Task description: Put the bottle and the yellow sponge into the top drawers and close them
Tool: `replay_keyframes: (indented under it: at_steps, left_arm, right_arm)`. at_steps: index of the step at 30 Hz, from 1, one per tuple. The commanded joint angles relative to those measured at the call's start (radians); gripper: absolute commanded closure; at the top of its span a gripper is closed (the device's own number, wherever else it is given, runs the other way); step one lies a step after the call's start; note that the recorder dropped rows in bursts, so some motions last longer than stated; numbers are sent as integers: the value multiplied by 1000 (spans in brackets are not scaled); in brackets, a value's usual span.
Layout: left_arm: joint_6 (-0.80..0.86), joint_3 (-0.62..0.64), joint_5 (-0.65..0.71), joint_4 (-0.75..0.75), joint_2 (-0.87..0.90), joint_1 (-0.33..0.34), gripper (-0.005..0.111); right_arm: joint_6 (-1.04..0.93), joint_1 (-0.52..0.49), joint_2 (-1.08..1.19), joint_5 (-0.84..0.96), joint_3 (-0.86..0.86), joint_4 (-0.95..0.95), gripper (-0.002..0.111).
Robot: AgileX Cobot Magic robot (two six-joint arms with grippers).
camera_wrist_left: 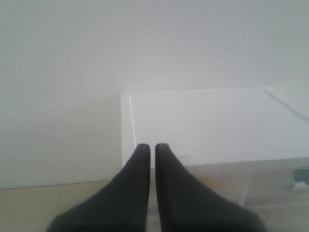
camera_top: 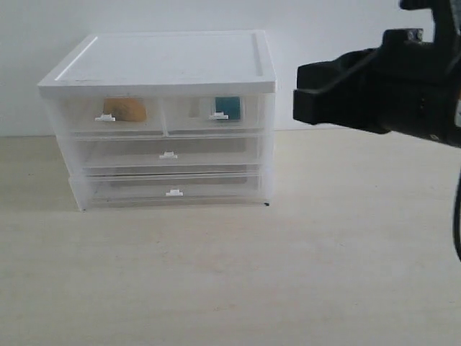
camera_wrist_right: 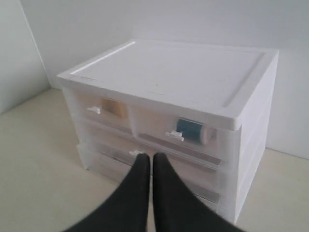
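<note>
Right gripper (camera_wrist_right: 150, 157) fills the foreground of its wrist view, black jaws pressed together with nothing between them, aimed at the front of the white plastic drawer cabinet (camera_wrist_right: 169, 72); in the exterior view the right arm (camera_top: 382, 86) hangs in the air to the right of the cabinet (camera_top: 158, 65), apart from it and nearer the camera.

Left gripper (camera_wrist_left: 152, 146) shows in its own wrist view with jaws likewise closed and empty; beyond its tips lies a corner of the cabinet's flat white lid (camera_wrist_left: 217, 121), and whether it touches the lid I cannot tell.

Both small top drawers are shut, their fronts flush with the frame; the left top drawer (camera_top: 79, 115), as the exterior view sees it, holds the yellow sponge (camera_top: 126, 109), which shows through the translucent front just behind the white handle tab (camera_top: 105, 117); the right top drawer (camera_top: 248, 115) holds the bottle (camera_top: 227, 107), lying on its side, its teal label plain through the plastic.

Below them the two full-width drawers (camera_top: 168, 148) are closed too; the cabinet stands on a pale worktop (camera_top: 216, 274) near a white wall (camera_top: 338, 29).
</note>
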Motion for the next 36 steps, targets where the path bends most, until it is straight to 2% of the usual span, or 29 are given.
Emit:
replay_keyframes:
  at_steps: [1,12,26,29,36]
  left_arm:
    - [-34,38,-3,-11,-129,-5,103]
    - [-60,125,53,-11,-490,-5,103]
    - [-26,139,291,-11,-852,-5,103]
    - [-9,139,332,-11,-910,-5,103]
    - [-9,139,326,-11,-959,-5,103]
  right_arm:
    - [1,-1,-140,-114,113,-1,108]
    - [1,-1,-504,-194,302,-1,108]
    - [-17,-1,-886,-179,495,-3,108]
    - [-37,-1,-954,-169,527,-3,108]
    - [-37,-1,-1002,-80,534,-3,108]
